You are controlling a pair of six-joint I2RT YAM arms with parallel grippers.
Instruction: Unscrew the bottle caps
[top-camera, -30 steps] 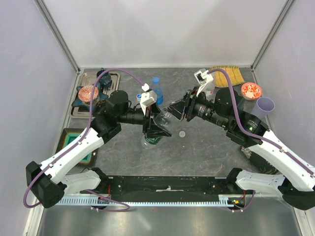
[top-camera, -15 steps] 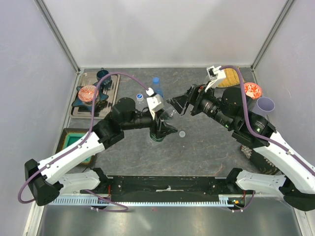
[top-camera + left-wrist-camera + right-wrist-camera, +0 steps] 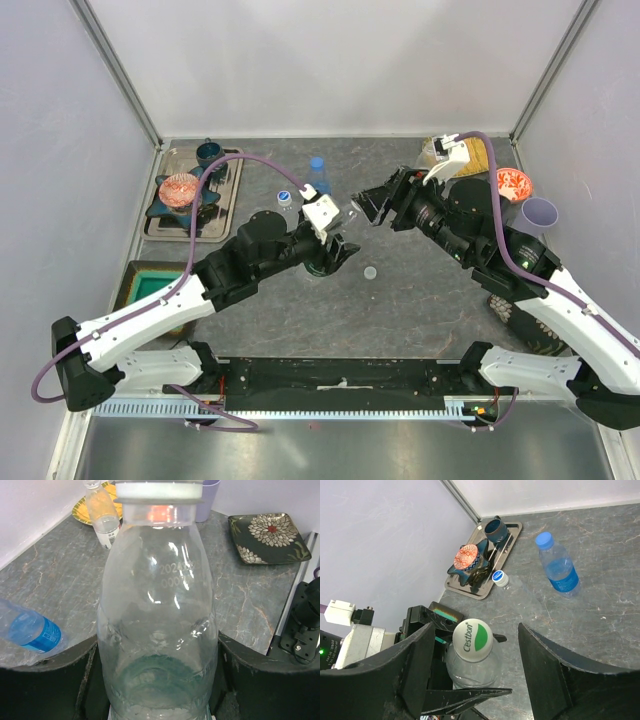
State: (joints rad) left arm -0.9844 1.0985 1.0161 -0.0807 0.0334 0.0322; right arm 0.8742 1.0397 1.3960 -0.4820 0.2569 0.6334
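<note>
My left hand [image 3: 326, 257] grasped a bottle [image 3: 159, 605], cap [image 3: 472, 636] on, under my released right hand [image 3: 368, 207]; the blue-labelled bottle [image 3: 560, 572] beyond was capped too.

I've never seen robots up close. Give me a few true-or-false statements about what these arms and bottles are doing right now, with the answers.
1. The left tool grips a clear bottle. True.
2. That bottle's cap is already off. False: its white and green cap still sits on the neck.
3. The right tool is clamped on that cap. False: its fingers stand apart on either side of the cap, not touching it.
4. A blue-capped bottle stands upright on the table. True.
</note>
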